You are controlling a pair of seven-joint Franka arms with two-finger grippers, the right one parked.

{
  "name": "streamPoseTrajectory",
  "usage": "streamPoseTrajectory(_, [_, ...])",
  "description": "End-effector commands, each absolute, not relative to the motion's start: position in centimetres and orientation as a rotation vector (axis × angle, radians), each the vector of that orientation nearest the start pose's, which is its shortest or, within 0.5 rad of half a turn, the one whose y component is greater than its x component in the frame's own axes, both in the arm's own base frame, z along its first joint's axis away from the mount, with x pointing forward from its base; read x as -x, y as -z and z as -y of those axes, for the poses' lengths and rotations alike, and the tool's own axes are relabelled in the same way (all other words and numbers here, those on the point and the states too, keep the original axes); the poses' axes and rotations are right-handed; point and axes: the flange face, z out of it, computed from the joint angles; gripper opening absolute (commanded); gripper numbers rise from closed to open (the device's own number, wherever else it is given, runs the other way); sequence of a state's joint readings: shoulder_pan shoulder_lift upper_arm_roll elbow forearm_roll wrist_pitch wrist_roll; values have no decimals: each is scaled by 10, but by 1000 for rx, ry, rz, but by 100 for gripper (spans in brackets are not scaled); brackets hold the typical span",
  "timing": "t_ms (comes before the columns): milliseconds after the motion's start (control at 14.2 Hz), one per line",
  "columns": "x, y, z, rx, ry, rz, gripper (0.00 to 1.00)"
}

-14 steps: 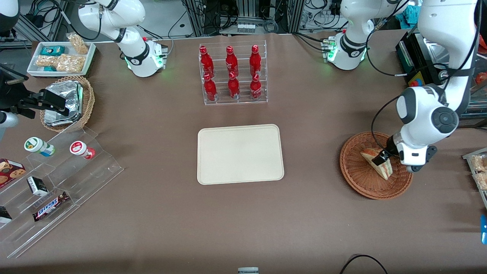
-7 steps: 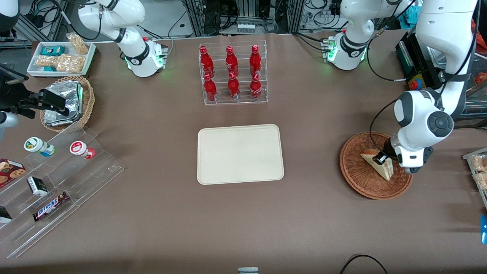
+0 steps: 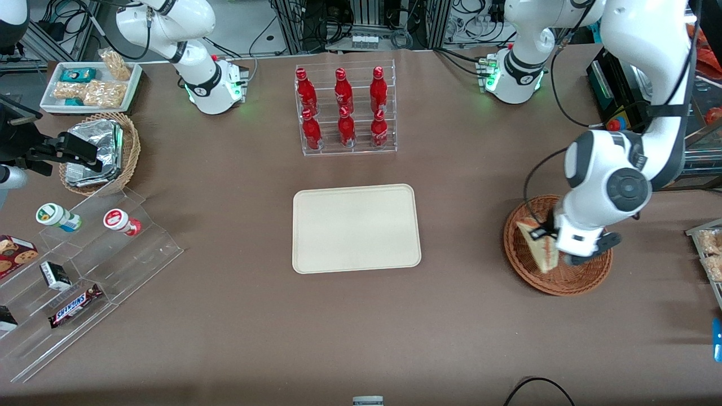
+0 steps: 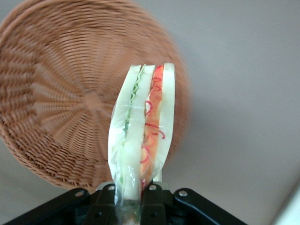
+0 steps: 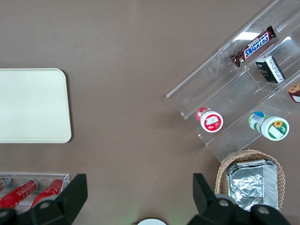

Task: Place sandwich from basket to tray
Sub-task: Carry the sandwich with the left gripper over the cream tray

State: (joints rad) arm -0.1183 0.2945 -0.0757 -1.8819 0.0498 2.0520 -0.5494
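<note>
The sandwich, a clear-wrapped white bread wedge with red and green filling, hangs lifted above the reddish-brown wicker basket at the working arm's end of the table. My gripper is shut on it. In the left wrist view the fingers clamp the sandwich by its wrapped end, with the basket below it. The cream tray lies flat in the middle of the table, toward the parked arm from the basket, with nothing on it; it also shows in the right wrist view.
A clear rack of red bottles stands farther from the front camera than the tray. A tan basket of foil packets, a white snack tray and a clear stepped shelf with snacks sit toward the parked arm's end.
My gripper has risen and moved toward the tray with the sandwich, which has come up off the basket floor and now hangs over the basket's tray-side part.
</note>
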Motion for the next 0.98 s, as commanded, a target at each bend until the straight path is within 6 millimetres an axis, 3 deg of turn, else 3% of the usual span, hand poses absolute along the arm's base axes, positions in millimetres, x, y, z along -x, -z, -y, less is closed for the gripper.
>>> streamPoseTrajectory(0, [-604,-358,188,3023,-173,294,0])
streamPoseTrajectory(140, [-589,-350,252,3044,-165,223,0])
streamPoseTrajectory(561, [-559,-311,437,3079,-71,352,0])
streamPoseTrajectory(772, [-535,-285,503,3131,2,363,0])
streamPoseTrajectory(912, [-516,-267,530,3138,12,342,0])
